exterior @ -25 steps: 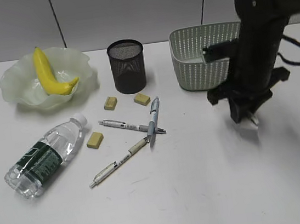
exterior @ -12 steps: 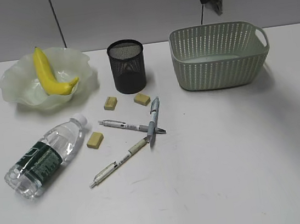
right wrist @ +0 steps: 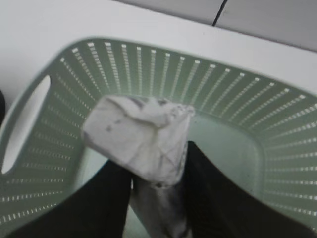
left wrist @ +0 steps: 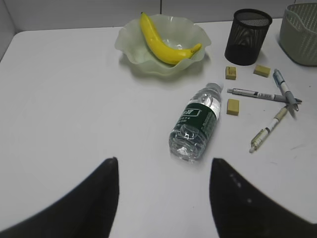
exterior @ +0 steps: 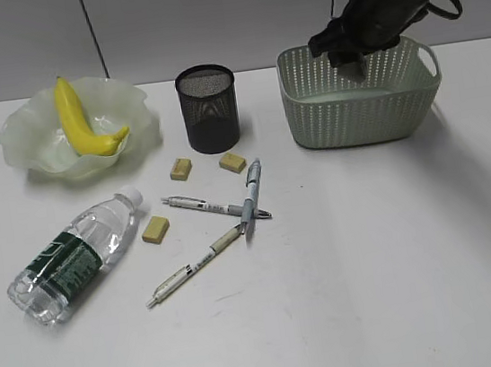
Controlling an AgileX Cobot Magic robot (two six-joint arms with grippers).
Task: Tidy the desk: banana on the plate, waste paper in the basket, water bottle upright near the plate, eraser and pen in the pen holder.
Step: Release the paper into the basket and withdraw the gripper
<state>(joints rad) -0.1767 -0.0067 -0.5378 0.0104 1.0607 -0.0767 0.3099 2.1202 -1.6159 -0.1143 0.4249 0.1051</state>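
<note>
Above the pale sage-green perforated plastic basket (right wrist: 277, 148), the crumpled white waste paper (right wrist: 141, 139) with grey print sits clamped between the right gripper's (right wrist: 156, 198) black fingers. Leftward, the yellow banana (exterior: 84, 123) lies in the wavy translucent green plate (exterior: 33, 152). Over the white desk (left wrist: 64, 99), the left gripper (left wrist: 163, 193) hangs spread apart.

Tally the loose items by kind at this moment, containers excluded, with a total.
Pens: 3
Erasers: 3
Banana: 1
Water bottle: 1
Waste paper: 1, held in the right claw
Total: 9
</note>
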